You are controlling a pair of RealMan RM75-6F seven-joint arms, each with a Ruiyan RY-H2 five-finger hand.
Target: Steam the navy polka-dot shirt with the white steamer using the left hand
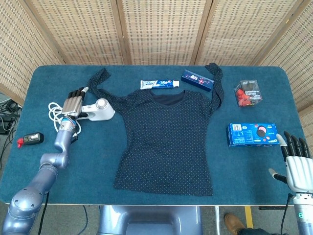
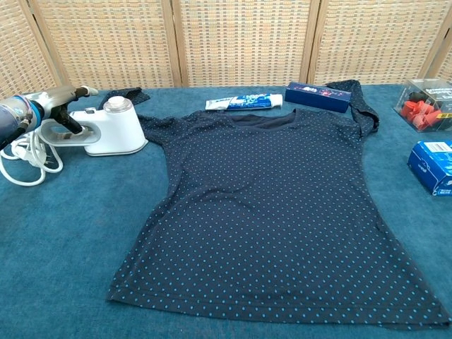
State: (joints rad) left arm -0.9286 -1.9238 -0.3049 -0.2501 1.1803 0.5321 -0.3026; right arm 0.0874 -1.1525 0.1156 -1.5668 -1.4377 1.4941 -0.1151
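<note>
The navy polka-dot shirt (image 1: 166,137) lies flat in the middle of the blue table, also seen in the chest view (image 2: 275,205). The white steamer (image 1: 100,110) (image 2: 113,131) stands upright just left of the shirt's sleeve, with its head toward the shirt. My left hand (image 1: 73,104) lies over the steamer's handle with fingers stretched out along the top and the thumb below (image 2: 53,104); no firm grip shows. My right hand (image 1: 296,164) stays open at the table's front right corner, holding nothing.
The steamer's white cord (image 1: 53,113) is coiled left of it. A toothpaste tube (image 1: 159,84) and a dark blue box (image 1: 198,81) lie behind the collar. A red-and-black box (image 1: 248,93) and a blue cookie box (image 1: 252,134) sit right. A small black device (image 1: 30,139) lies far left.
</note>
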